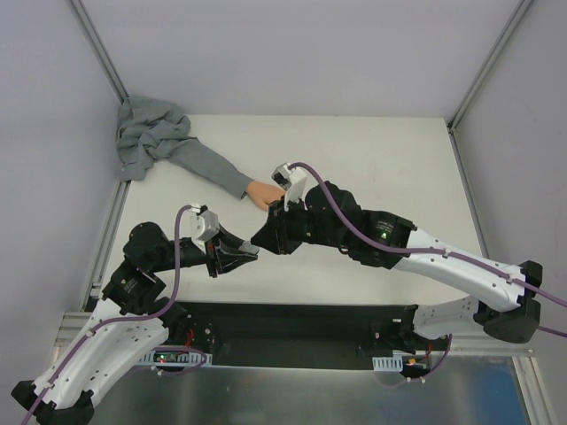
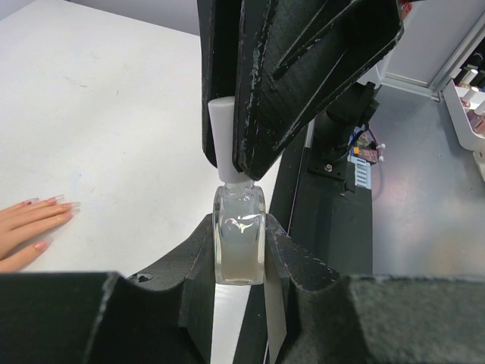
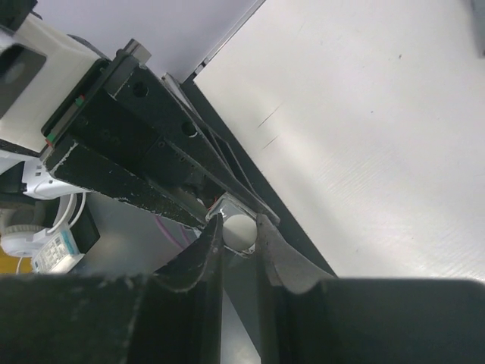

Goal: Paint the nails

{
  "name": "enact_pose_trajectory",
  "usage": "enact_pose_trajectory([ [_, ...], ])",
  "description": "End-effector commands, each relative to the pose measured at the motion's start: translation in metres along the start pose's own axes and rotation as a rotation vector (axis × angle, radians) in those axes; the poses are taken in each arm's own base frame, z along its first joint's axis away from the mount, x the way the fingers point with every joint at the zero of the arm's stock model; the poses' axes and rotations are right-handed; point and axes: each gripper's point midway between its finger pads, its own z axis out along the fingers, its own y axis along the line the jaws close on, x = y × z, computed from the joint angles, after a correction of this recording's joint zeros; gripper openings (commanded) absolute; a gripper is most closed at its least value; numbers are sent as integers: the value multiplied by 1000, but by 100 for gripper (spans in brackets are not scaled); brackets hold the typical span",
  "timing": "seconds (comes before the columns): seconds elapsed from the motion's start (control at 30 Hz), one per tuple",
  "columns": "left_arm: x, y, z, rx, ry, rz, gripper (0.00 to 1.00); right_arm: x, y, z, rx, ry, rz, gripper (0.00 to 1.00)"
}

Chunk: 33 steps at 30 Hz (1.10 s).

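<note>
Left tool (image 2: 239, 231) clenched on bottle (image 2: 239, 262). Right tool (image 3: 238, 224) clamped on its white cap (image 2: 221, 133). Fake hand (image 2: 26, 227) flat on bench (image 2: 114, 114), nails (image 2: 54, 200) apart from bottle.

**Bottle at the Near Edge, Fake Hand Behind**

On the white counter (image 1: 372, 159), the peach-pink fake hand (image 1: 263, 192) lies near the middle. Its grey fabric sleeve (image 1: 204, 166) runs back-left to a bunched heap in the far left corner. In front of the hand, over the counter's near edge, a small clear glass bottle (image 2: 239, 243) sits between the left fingers (image 2: 195, 262). The right fingers (image 2: 303, 68), reaching in from the right, flank its white tapered cap (image 2: 222, 140). The nails (image 2: 54, 199) lie well apart from the bottle.
</note>
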Motion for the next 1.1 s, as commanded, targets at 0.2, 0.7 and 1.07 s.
enact_pose_trajectory([
  [0.2, -17, -8, -1, 26, -45, 44, 0, -21, -5, -18, 37, -91, -29, 1],
  [0.7, -12, -6, 0, 27, -33, 39, 0, -31, -4, -24, 34, -128, -27, 0],
  [1.07, -9, -4, 3, 32, -21, 30, 0, -37, 2, -27, 1, -150, -13, 1],
])
